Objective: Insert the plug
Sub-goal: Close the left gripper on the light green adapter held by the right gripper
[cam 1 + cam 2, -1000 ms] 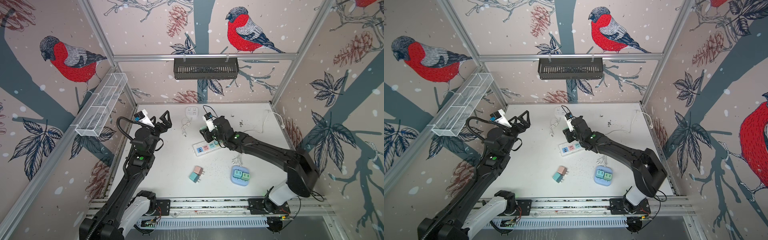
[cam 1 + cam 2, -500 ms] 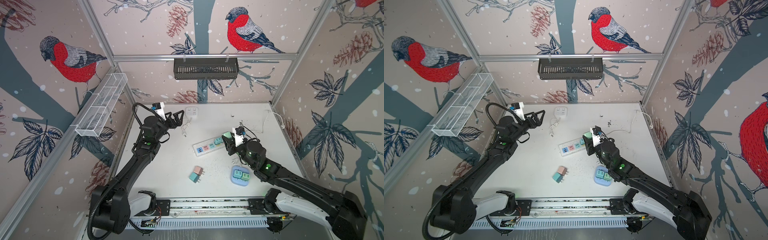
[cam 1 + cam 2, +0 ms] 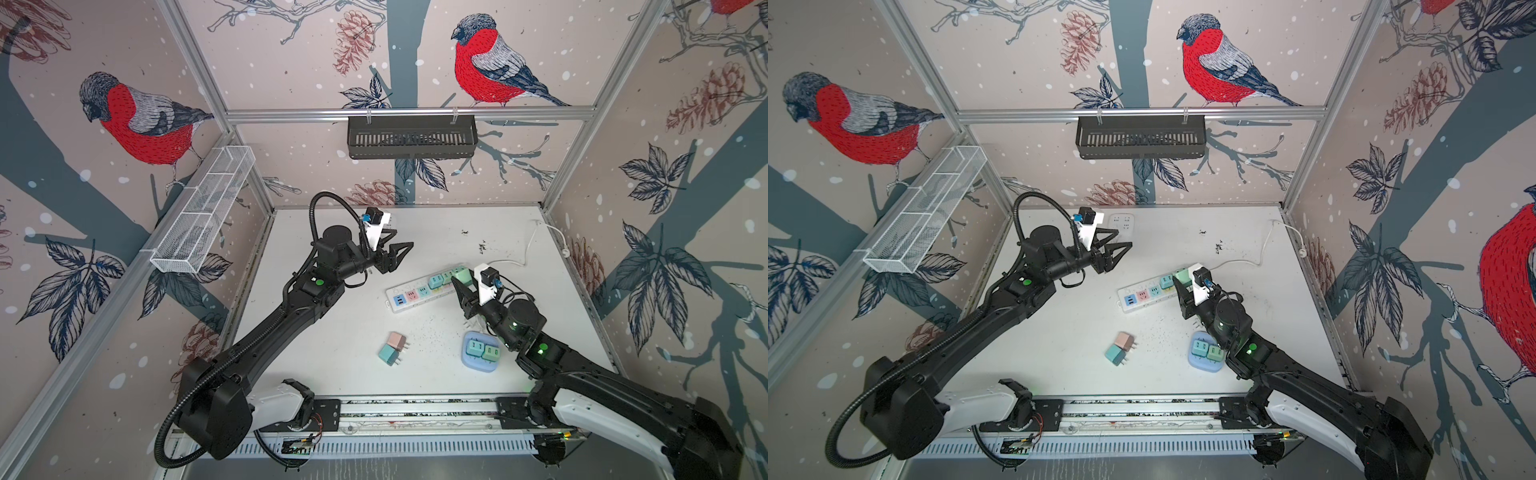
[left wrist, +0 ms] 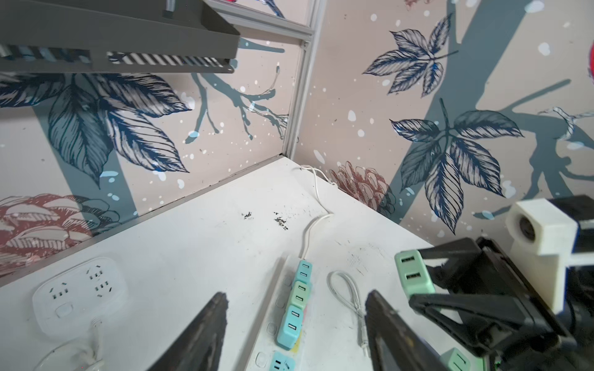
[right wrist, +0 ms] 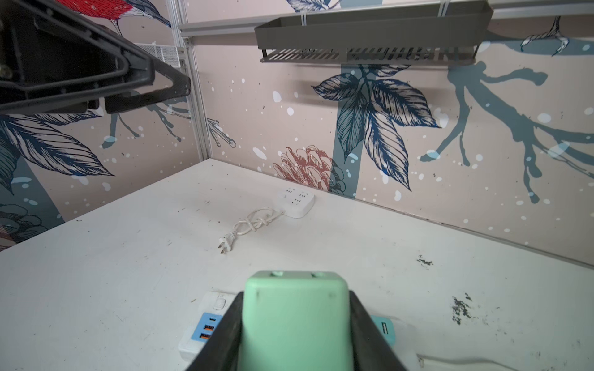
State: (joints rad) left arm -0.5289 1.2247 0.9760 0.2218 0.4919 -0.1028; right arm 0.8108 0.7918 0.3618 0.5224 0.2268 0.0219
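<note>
Right fingers (image 5: 366,327) clamp green plug (image 5: 295,321) lengthwise, ports (image 4: 408,258) seemingly outward; left fingers (image 4: 205,327) spread, empty.

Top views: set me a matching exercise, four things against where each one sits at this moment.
Things:
1. mint-green plug adapter
2. pink cube plug
3. pale blue tray
4. small rounded white socket block

Places:
A. at the far edge of the white table
B. clamped in the right gripper
C. loose on the table beside a teal cube plug
D. carrying two plugs

Pairs: 1-B, 2-C, 3-D, 4-A
</note>
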